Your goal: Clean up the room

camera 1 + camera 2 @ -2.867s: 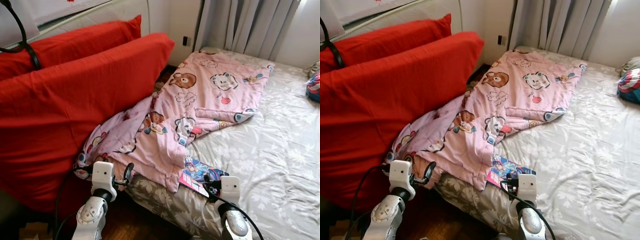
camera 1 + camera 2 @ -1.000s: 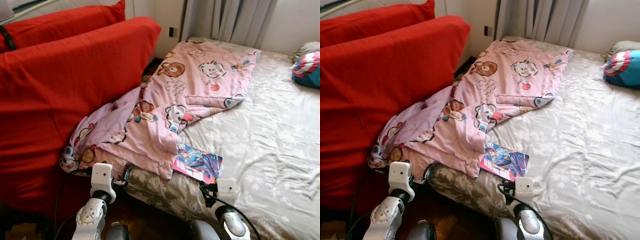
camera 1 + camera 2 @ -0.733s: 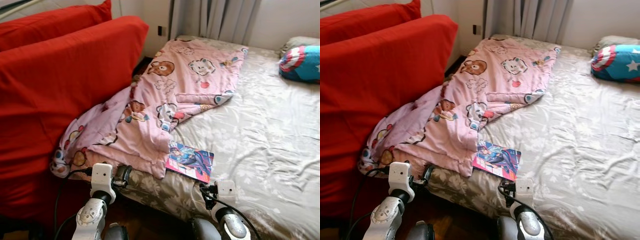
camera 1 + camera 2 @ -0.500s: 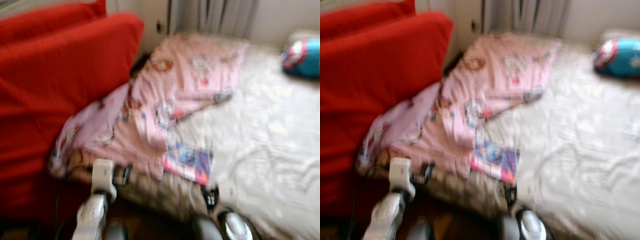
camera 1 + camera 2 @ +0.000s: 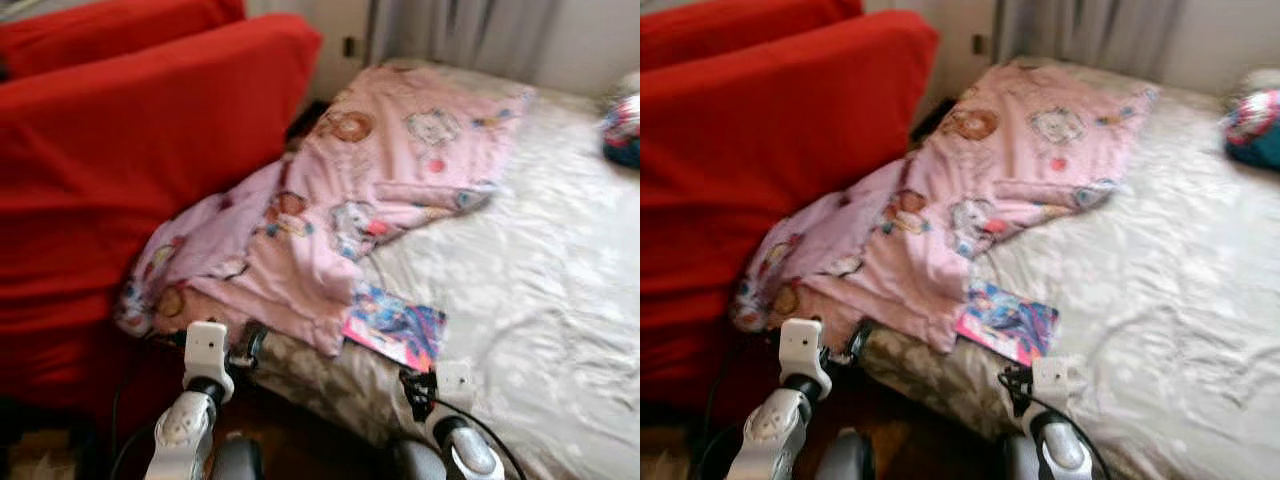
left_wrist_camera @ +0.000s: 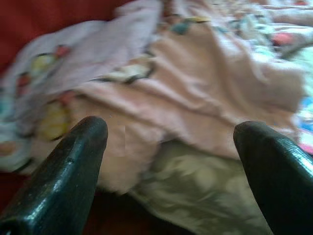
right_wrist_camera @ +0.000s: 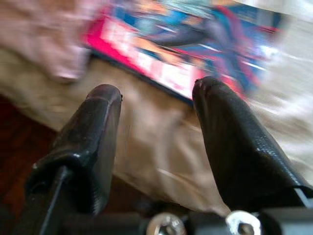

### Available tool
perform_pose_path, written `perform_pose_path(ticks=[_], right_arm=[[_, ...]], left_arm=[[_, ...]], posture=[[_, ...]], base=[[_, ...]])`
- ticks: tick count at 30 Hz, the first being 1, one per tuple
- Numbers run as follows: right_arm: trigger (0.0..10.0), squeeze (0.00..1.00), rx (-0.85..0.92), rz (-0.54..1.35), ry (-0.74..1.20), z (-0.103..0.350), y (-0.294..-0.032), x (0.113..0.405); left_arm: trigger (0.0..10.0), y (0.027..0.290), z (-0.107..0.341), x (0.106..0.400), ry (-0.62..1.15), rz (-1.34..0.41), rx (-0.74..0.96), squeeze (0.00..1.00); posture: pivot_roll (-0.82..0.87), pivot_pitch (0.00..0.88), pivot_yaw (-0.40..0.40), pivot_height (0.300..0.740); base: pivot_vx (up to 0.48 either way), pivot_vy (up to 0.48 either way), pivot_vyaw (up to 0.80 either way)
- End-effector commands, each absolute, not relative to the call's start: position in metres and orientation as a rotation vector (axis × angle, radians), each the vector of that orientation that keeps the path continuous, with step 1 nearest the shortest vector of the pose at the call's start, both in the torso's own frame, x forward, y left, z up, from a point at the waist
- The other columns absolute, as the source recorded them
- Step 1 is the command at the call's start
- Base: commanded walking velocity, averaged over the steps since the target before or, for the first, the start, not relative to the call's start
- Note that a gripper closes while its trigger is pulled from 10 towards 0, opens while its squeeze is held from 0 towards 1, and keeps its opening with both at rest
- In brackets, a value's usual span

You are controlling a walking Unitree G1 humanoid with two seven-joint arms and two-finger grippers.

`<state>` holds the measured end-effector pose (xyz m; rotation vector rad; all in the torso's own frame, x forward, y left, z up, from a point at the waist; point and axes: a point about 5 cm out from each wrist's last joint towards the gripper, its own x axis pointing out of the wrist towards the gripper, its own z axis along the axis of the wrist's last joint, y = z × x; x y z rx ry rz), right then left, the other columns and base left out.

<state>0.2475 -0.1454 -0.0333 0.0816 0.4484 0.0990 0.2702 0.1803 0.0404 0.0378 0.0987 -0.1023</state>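
Hovering at the bed [image 5: 560, 300] edge, both grippers, left [image 6: 171, 142] and right [image 7: 156, 103], hold jaws spread; the comic book [image 5: 393, 327] lies just beyond, beside a pink blanket [image 5: 380, 190] that could snag a grab.

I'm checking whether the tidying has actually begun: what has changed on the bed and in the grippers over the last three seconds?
The camera shifted and both grippers came lower as the robot stepped and turned. The left gripper is still open near the pink blanket, the right gripper still open before the colourful book; neither took hold of anything. Blanket, book, red cushions and bed lie as before.
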Motion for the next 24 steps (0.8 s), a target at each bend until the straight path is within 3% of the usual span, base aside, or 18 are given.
perform_pose_path(ticks=[1,10,24], right_arm=[[10.0,0.00,0.077,0.097,0.462,-0.037,-0.147,0.243],[10.0,0.00,0.093,0.063,0.449,-0.034,-0.152,0.246],[10.0,0.00,0.097,0.043,0.402,-0.026,-0.154,0.255]], left_arm=[[10.0,0.180,0.039,0.268,0.108,-0.095,0.017,0.00],[10.0,0.180,0.038,0.268,0.110,-0.100,0.017,0.00],[10.0,0.178,0.038,0.267,0.109,-0.107,0.017,0.00]], posture=[[-0.05,0.132,-0.014,0.639],[-0.05,0.139,-0.013,0.639],[-0.05,0.143,-0.012,0.639]], base=[[0.000,0.000,0.00],[0.000,0.000,0.00],[0.265,0.000,0.00]])
